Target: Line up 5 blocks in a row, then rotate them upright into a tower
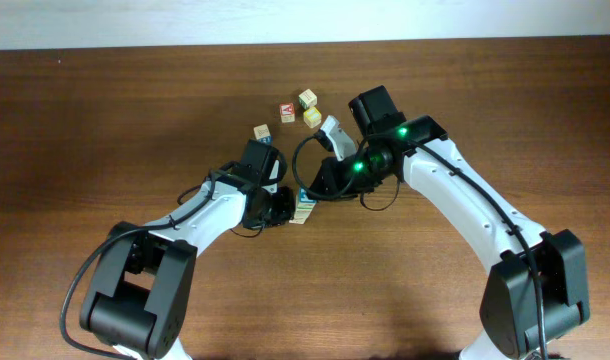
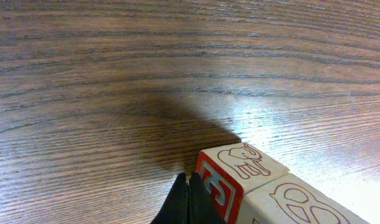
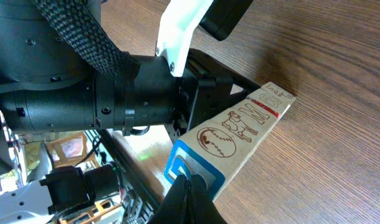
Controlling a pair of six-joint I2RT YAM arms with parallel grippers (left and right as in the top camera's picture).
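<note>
Upright stack of blocks (image 1: 304, 210) standing between both grippers, mid-table (image 1: 105, 120).

Left gripper (image 2: 188, 190): fingers pressed together, pinching nothing, tips against the red-framed block (image 2: 220, 186) at one end of the stack. That block has an elephant print on its side. Right gripper (image 3: 189, 190): fingers also pressed together, holding nothing, tips against the blue-framed block (image 3: 199, 163) at the other end. A baseball print is on that same block. Four loose cubes (image 1: 306, 98) lie apart from the stack, toward the far edge.
</note>
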